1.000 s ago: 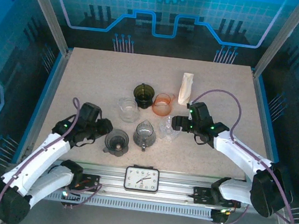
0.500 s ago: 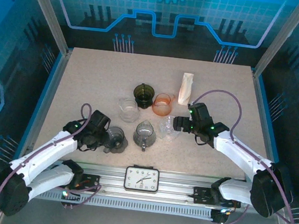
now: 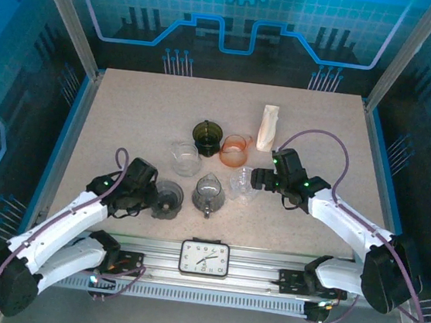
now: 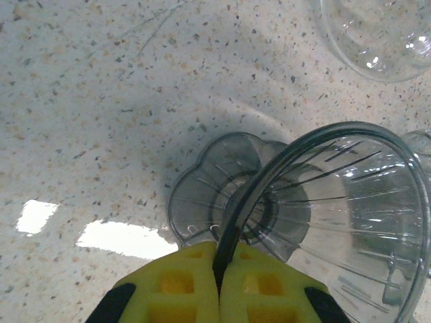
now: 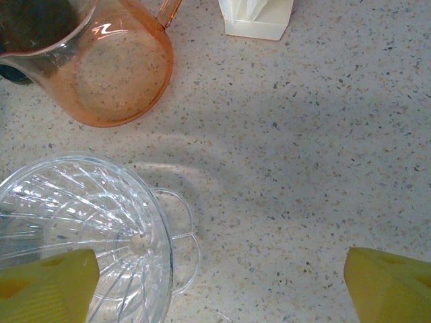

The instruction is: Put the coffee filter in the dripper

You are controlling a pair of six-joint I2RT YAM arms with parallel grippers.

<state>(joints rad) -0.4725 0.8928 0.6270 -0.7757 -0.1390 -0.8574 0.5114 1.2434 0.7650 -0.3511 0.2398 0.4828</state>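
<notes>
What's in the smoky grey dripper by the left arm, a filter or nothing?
Empty. In the left wrist view the smoky grey dripper shows bare ribbed walls down to its bottom hole, no paper inside.

Other things on the bench

The speckled bench point(image 3: 127, 120) holds an orange glass cup point(image 3: 234, 151) and a clear glass jug point(image 3: 184, 158), near each other. A white clock point(image 3: 204, 258) sits on the metal rail point(image 3: 259, 260) at the near edge.

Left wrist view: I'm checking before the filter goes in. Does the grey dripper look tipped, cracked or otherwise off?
Nothing stands out. The left gripper is shut on the rim of the grey dripper; no crack or spill shows on the table. Whether it sits slightly tilted I cannot tell.
</notes>
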